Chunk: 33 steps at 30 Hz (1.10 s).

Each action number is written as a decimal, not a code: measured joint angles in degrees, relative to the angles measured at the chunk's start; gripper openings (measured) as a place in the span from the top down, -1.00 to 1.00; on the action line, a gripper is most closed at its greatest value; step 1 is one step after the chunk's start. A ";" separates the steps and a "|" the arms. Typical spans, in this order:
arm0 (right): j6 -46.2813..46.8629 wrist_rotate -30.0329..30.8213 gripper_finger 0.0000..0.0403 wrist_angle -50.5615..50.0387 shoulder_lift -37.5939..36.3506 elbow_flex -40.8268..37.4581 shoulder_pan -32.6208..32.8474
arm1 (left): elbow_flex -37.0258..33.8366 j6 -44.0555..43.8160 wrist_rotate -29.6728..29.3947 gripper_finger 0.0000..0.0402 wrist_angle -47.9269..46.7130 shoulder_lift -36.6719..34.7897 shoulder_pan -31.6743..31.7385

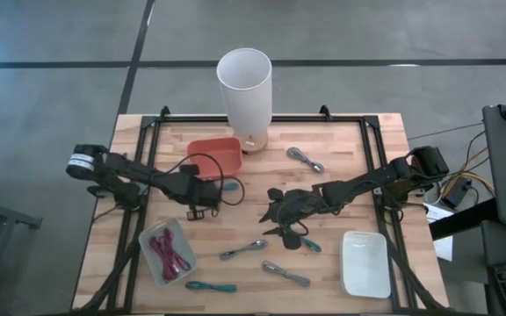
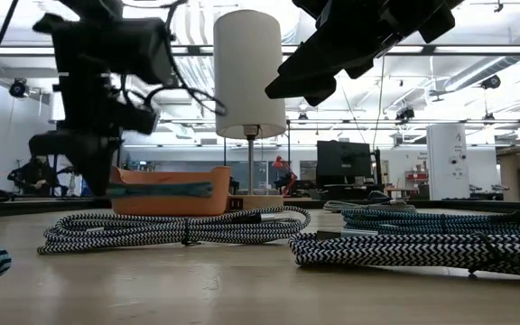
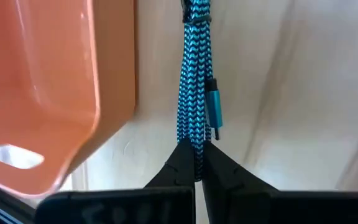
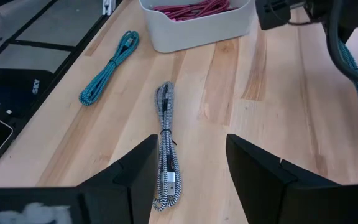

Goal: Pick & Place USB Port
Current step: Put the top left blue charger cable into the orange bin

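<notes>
Left end effector (image 3: 197, 163) pinching shut on the teal cable (image 3: 194, 74) beside the orange tray (image 1: 214, 154) at centre frame, right end effector (image 4: 188, 168) hanging open over a grey cable (image 4: 165, 146), centre table (image 1: 341, 167).

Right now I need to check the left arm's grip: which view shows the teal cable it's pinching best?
The left wrist view: the left gripper is shut on the teal cable beside the orange tray. The high view shows only a bit of it past the gripper; the right wrist view catches a sliver.
</notes>
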 joint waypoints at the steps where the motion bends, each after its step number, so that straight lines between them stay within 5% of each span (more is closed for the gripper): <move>1: 0.00 0.02 0.09 0.00 0.00 0.00 0.00 | 0.85 -0.02 -0.02 0.98 -0.48 0.00 -0.39; 5: 0.00 0.02 0.09 0.01 0.00 0.00 0.00 | 4.84 -0.39 -0.54 0.98 -3.67 -0.02 -1.75; 15: 0.00 0.02 0.09 0.01 0.00 0.00 -0.01 | 10.87 0.56 -13.69 0.98 -15.36 -0.07 -0.42; 25: -0.02 0.02 0.09 0.00 0.00 0.00 0.00 | 9.95 13.81 -15.16 0.98 -9.10 0.10 13.43; 33: 0.02 0.02 0.09 -0.02 0.00 0.00 0.04 | 6.37 22.50 -10.63 0.98 -1.29 0.33 23.52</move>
